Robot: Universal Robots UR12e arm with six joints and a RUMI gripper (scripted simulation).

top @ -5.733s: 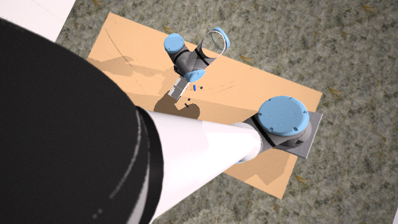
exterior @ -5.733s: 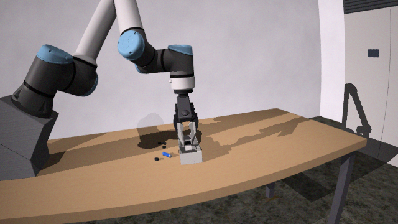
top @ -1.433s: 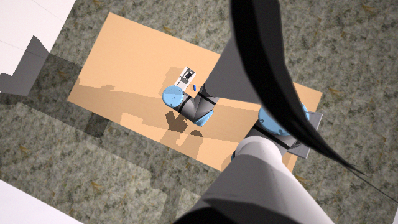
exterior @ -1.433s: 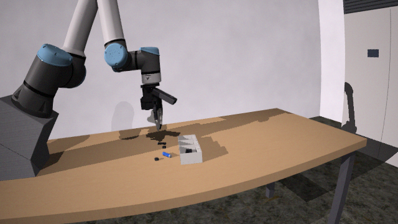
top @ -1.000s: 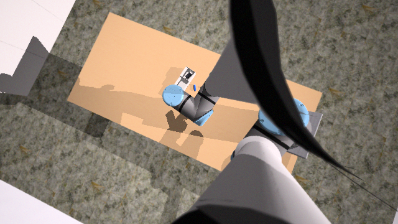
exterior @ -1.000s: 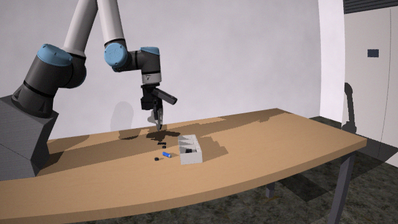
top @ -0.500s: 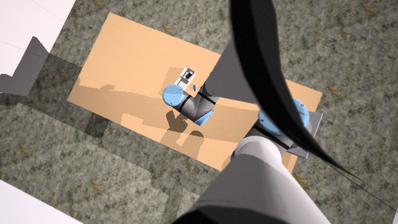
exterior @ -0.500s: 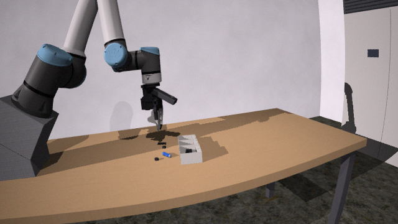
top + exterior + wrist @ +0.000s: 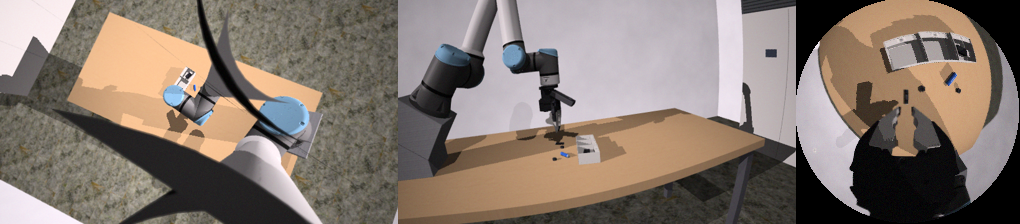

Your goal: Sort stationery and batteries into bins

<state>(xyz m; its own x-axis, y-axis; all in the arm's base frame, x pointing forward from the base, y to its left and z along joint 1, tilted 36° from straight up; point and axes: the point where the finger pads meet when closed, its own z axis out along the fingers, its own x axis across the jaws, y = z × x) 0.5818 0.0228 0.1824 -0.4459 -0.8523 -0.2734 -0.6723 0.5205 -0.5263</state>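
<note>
A white row of three joined bins stands upright; its letters are not readable. A black object lies in one end compartment. A blue battery lies on the table beside the bins. A short dark bar lies just ahead of the fingertips in the wrist view. Two small dark round pieces lie near the battery. My gripper is slightly open and empty, above the table; the arm hides it in the top view.
The wooden table carries the bins and loose pieces. The arm's base stands at one end of it. A pale wall rises behind the table. Arm parts cover much of the top view, and shadows darken part of the table top.
</note>
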